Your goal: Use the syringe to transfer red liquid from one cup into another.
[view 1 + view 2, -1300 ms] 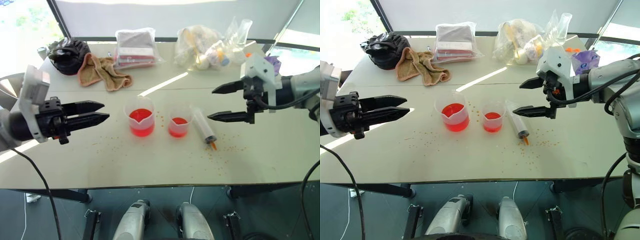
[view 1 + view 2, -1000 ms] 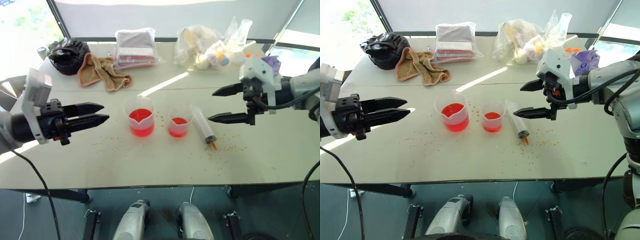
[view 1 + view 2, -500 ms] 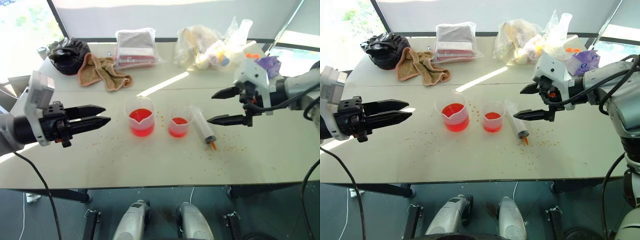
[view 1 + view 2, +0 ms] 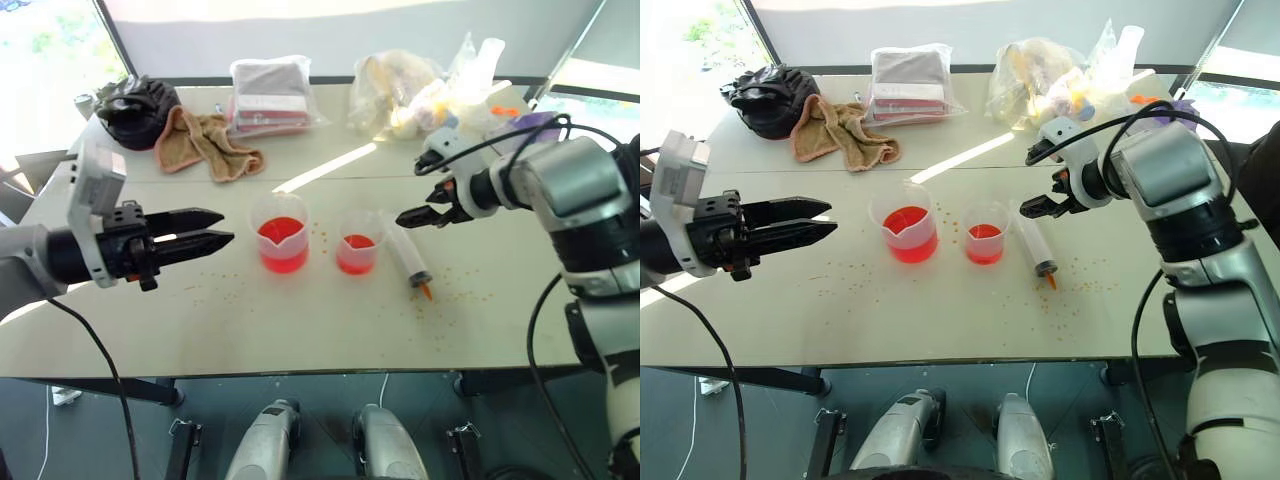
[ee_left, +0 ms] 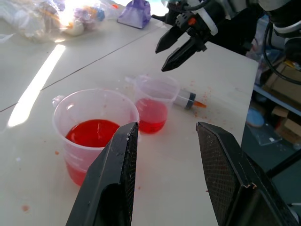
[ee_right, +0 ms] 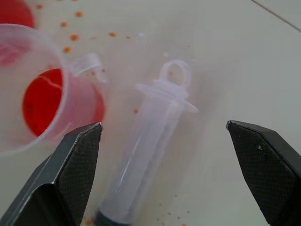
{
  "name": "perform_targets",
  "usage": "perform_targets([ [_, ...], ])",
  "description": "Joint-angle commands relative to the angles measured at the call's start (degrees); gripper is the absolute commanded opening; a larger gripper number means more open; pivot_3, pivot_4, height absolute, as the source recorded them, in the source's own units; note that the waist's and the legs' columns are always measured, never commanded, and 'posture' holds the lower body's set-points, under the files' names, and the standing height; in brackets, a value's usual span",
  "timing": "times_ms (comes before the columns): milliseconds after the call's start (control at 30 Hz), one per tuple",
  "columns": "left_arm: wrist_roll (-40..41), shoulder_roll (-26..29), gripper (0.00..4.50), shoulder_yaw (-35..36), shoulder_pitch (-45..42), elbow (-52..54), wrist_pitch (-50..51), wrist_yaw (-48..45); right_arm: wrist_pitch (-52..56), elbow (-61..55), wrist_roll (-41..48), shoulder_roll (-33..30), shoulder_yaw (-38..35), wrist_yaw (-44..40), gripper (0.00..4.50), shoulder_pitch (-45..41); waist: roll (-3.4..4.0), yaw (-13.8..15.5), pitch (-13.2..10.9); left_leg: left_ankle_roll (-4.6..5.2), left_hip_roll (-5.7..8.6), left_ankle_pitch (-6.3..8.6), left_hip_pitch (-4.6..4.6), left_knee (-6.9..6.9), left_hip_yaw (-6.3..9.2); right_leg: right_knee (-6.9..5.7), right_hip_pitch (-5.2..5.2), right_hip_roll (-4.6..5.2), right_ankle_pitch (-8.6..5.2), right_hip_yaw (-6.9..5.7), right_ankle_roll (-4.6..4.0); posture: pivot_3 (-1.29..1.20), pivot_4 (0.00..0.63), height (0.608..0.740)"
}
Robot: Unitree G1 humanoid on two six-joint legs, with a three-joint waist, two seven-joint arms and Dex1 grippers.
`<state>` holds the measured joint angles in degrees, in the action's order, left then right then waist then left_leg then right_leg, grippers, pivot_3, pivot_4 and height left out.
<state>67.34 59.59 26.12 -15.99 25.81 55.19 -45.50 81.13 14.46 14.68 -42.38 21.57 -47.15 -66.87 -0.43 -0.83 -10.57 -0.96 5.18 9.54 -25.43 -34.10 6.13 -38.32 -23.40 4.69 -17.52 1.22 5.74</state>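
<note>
On the pale tabletop (image 4: 520,300), a large clear plastic syringe (image 4: 405,248) with a white plunger and orange tip lies flat just beside the smaller clear plastic cup (image 4: 358,244), which already holds some red liquid (image 4: 358,243); the wider spouted clear beaker (image 4: 279,233) beyond it holds more. Nothing has been picked up, so drawing and emptying are, by my reading, all left to do. Right gripper (image 6: 164,155) hangs above the syringe's plunger end, fingers spread wide, straddling the barrel without touching. Left gripper (image 5: 167,160) hovers well apart from the beaker, fingers parted, holding nothing.
</note>
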Motion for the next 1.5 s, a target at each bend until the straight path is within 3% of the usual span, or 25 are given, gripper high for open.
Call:
perform_targets([
  [33,-0.4,0.1,2.06,1.6,-0.2,1.0,-1.2,0.6,0.5,10.2,-2.6,3.4,1.0,2.5,4.42,-5.1,0.0,-0.1,0.0,0.0,0.01,0.0,0.0,0.0,-0.02,0.0,0.0,0.0,0.01,0.01,0.01,0.0,0.15,0.736],
  [300,0.4,-0.4,2.06,3.6,2.4,3.0,-1.2,2.8,-3.4,23.7,-6.2,9.3,7.0,1.0,4.42,-9.6,0.0,-0.6,0.0,0.01,0.0,0.0,0.03,0.01,-0.04,-0.03,-0.01,-0.02,0.05,0.02,0.09,0.0,0.15,0.736],
  [800,4.0,-0.3,2.06,8.0,6.9,6.6,-0.6,7.3,-15.7,45.1,-15.9,20.4,6.7,1.1,4.42,-11.7,-0.05,-1.7,0.1,-0.07,0.0,-0.04,0.14,-0.04,0.0,-0.32,0.0,-0.08,0.06,0.02,0.09,0.0,0.15,0.736],
  [1000,4.2,-0.1,2.06,8.2,7.3,6.9,-0.9,7.9,-16.4,47.1,-17.9,21.7,5.0,0.3,1.58,-12.5,-0.06,-1.7,0.1,-0.12,-0.01,-0.07,0.24,-0.05,0.02,-0.38,0.06,-0.11,0.09,0.02,0.04,0.0,0.15,0.736],
  [1033,4.1,-0.1,2.06,8.1,7.1,6.8,-1.0,7.9,-16.3,47.1,-18.0,21.6,4.6,0.3,1.42,-12.5,-0.06,-1.7,0.1,-0.12,-0.01,-0.07,0.24,-0.05,0.02,-0.39,0.05,-0.11,0.09,0.02,0.04,0.0,0.15,0.736],
  [1233,3.1,0.9,2.06,7.6,5.2,4.6,-1.6,6.9,-18.8,40.8,-17.9,18.0,-2.9,7.4,1.42,-12.3,-0.03,-1.6,0.1,-0.12,0.0,-0.08,0.19,-0.05,0.03,-0.41,0.0,-0.1,0.09,0.03,0.04,0.0,0.15,0.736],
  [1367,2.5,1.9,2.06,7.3,3.0,1.6,-1.7,5.6,-33.8,28.1,-19.9,13.9,-10.1,20.1,1.42,-9.6,0.01,-1.4,0.0,-0.14,0.04,-0.08,0.07,-0.07,0.02,-0.44,-0.12,-0.06,0.09,0.03,0.04,0.0,0.15,0.736],
  [1500,2.2,3.4,2.06,5.8,-2.1,-3.3,-1.6,4.2,-42.8,23.3,-10.8,15.9,-24.8,25.3,1.42,-13.7,0.0,-1.9,0.0,-0.16,-0.02,-0.1,0.07,-0.02,0.01,-0.52,-0.17,-0.15,0.08,0.04,0.04,0.0,0.15,0.736],
])
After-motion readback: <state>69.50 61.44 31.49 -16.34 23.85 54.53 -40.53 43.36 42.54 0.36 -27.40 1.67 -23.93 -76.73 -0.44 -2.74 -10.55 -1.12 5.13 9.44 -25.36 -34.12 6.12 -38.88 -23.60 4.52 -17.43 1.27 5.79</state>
